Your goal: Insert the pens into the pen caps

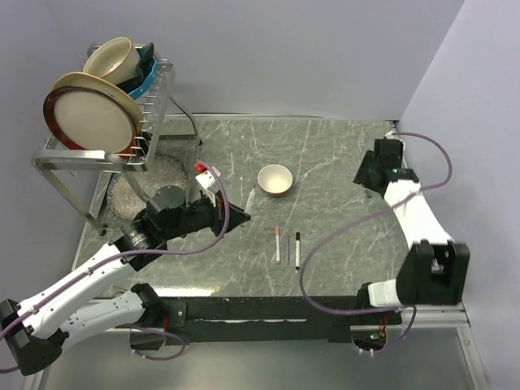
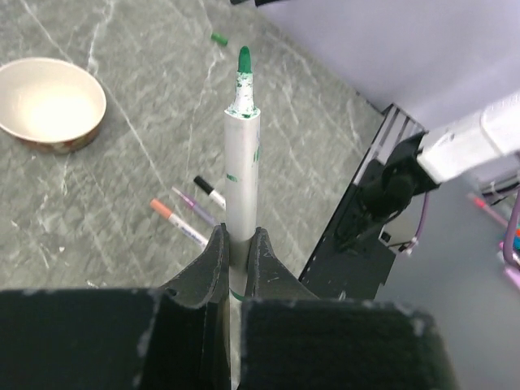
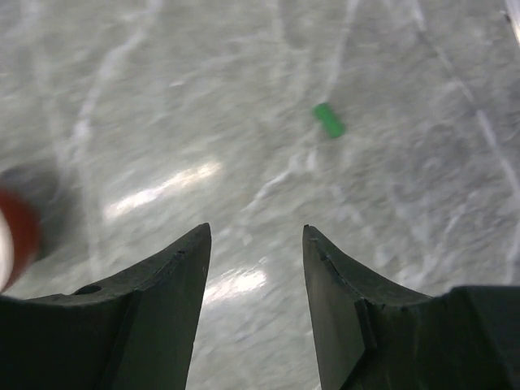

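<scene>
My left gripper is shut on a white-barrelled pen whose bare green tip points away from the wrist. In the top view this gripper hovers left of the table's middle. A small green pen cap lies far off on the marble top. The right wrist view shows that green cap ahead of my right gripper, which is open with nothing between its fingers. From above, the right gripper is at the far right. An orange-ended pen and a black-ended pen lie side by side mid-table.
A cream bowl stands beyond the lying pens. A dish rack with plates and bowls fills the back left corner. A thin purple pen lies between the other two. A blurred red shape shows at the right wrist view's left edge.
</scene>
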Robot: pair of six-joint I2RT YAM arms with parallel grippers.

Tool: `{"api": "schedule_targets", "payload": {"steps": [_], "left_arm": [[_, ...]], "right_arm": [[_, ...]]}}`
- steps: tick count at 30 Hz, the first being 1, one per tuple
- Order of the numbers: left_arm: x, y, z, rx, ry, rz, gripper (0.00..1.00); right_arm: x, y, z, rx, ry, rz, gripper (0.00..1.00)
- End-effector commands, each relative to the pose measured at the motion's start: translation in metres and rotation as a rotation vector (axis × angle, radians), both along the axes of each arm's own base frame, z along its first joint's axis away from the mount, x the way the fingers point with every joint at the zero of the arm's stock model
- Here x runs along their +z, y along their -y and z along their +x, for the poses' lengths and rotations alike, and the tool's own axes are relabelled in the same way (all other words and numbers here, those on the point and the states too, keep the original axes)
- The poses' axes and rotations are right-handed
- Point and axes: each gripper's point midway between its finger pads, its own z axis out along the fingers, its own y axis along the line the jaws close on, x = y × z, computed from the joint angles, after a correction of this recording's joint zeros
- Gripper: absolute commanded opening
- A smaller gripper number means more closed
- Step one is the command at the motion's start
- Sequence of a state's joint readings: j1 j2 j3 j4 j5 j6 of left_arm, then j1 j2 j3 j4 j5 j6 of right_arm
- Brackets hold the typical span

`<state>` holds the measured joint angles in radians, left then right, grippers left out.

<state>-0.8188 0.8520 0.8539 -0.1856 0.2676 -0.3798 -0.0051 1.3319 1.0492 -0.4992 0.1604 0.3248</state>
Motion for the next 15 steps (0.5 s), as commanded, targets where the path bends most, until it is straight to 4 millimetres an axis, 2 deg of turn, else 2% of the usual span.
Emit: {"api": "schedule_targets", "payload": {"steps": [1,2,3,5,6,10,13,15], "left_arm": [[0.002,0.001,-0.003,-0.04,0.063,0.002,0.01],[-0.001,0.001,-0.003,-0.042,0.057,0.007,0.01],[-0.004,0.002,-0.003,-0.046,0.055,0.011,0.01],[-0.008,0.002,0.0,-0.035,0.053,0.017,0.01],[-0.012,0.003,0.001,-0.035,0.051,0.026,0.01],[-0.027,0.005,0.005,-0.034,0.041,0.066,0.01],[-0.029,0.008,0.005,-0.054,0.041,0.079,0.01],[-0.03,0.008,0.006,-0.052,0.041,0.086,0.01]], "right_arm": [[-0.024,0.02,0.019,0.079,-0.111,0.012,0.56],[-0.028,0.022,0.023,0.082,-0.123,0.015,0.56],[-0.044,0.029,0.025,0.072,-0.172,0.02,0.55],[-0.051,0.035,0.031,0.072,-0.197,0.005,0.55],[-0.061,0.041,0.032,0.062,-0.225,-0.01,0.55],[-0.071,0.062,0.045,0.031,-0.242,-0.044,0.55],[-0.076,0.066,0.058,0.059,-0.253,-0.045,0.55],[-0.089,0.068,0.058,0.076,-0.295,-0.049,0.55]]}}
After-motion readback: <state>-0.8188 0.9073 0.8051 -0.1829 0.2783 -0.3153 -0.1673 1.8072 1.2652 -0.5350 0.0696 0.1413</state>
